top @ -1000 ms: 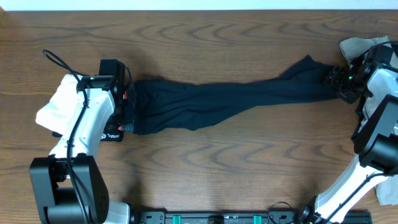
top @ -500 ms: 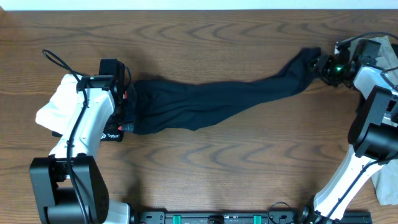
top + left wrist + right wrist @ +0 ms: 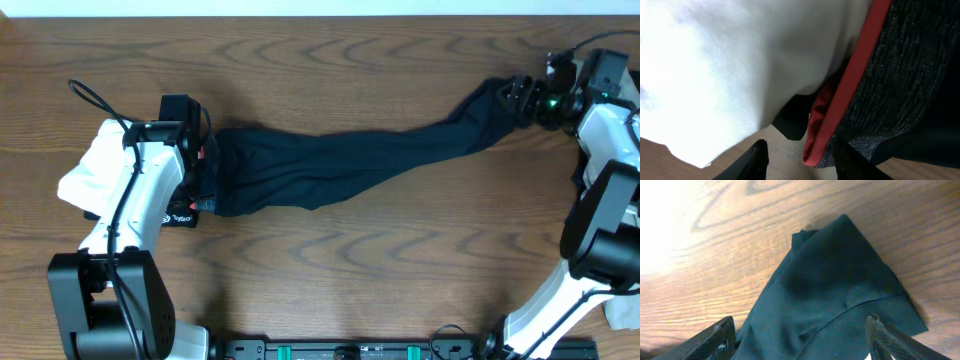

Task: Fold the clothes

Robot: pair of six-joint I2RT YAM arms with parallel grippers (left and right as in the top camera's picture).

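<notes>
The black leggings lie stretched across the table, with the coral-red and grey waistband at the left and the ankle end at the far right. My left gripper is at the waistband. In the left wrist view it is open, with the red waistband edge between its fingers. My right gripper is at the ankle end. In the right wrist view it is wide open, with its fingers either side of the dark cloth. A white garment lies under my left arm and also shows in the left wrist view.
A pale garment shows partly at the lower right edge, beside the right arm's base. A black cable loops above the left arm. Bare brown wood lies in front of and behind the leggings.
My right gripper has moved up and away from the table's front, then slightly right. The ankle end of the leggings has shifted up with it. The left arm has not moved.
</notes>
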